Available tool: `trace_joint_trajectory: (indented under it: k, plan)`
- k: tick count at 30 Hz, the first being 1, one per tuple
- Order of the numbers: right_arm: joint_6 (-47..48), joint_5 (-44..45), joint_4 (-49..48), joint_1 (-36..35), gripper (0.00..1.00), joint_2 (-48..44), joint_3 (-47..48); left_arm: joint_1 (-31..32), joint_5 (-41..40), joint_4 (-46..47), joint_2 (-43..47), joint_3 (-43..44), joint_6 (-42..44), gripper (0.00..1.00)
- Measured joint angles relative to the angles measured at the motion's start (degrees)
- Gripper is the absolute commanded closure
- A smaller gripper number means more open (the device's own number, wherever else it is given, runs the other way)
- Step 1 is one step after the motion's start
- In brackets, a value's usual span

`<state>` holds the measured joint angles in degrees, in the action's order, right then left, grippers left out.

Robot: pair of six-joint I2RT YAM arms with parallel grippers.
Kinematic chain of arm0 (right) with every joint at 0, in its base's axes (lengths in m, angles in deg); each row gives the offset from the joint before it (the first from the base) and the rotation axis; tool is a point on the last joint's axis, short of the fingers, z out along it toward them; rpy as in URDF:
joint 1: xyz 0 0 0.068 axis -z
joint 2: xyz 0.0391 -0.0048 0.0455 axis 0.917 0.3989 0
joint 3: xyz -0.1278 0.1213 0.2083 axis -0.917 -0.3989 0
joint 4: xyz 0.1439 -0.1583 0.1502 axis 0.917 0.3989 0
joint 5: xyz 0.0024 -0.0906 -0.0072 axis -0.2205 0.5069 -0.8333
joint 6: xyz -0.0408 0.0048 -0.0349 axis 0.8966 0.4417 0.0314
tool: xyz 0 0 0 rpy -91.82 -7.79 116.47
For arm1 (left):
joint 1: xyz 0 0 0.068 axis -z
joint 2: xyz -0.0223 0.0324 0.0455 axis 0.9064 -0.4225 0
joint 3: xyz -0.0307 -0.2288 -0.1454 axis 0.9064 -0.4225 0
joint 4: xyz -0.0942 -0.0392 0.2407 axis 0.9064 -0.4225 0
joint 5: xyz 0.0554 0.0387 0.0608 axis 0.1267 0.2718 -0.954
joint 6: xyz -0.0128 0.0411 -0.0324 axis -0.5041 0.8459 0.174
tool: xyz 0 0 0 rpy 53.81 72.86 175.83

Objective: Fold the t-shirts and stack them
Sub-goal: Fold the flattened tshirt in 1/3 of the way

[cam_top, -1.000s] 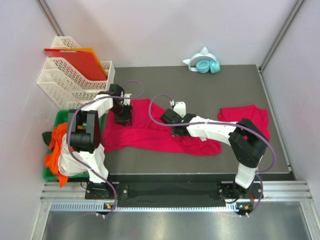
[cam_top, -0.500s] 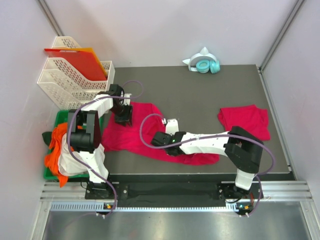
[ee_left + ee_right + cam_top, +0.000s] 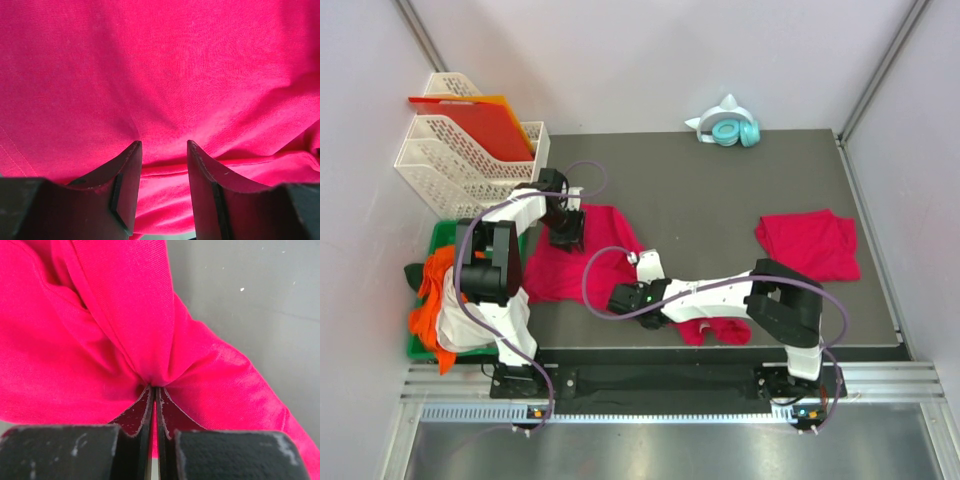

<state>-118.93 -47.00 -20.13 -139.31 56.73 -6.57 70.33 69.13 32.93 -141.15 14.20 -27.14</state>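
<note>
Right wrist view shows the t-shirt (image 3: 100, 340) pinched at a fold by the right gripper (image 3: 154, 390), which is unclear from overhead. There the shirt lies toward the table's (image 3: 720, 190) left edge, with the left gripper (image 3: 567, 238) spread over its far part. A second ago that fold was mid-table.

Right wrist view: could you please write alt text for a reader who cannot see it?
The right gripper is shut on a pinched fold of a crimson t-shirt, and the cloth fans out from the pinch to both sides. Bare dark grey table shows at the upper right.
</note>
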Motion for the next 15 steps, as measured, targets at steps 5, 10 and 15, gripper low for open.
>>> trace_joint_trajectory:
  k: [5,10,15]
  plan:
    - [-0.02,0.37,1.22,-0.13,0.82,0.22,0.85,0.00,-0.02,0.02,0.00,0.00,0.00,0.54]
    - [-0.42,-0.04,4.37,-0.13,0.48,0.26,3.78,0.00,0.17,0.00,0.00,0.00,0.00,0.54]
    - [0.02,1.18,7.02,1.03,0.46,-1.05,8.90,0.00,0.37,0.02,0.00,0.00,0.00,0.54]
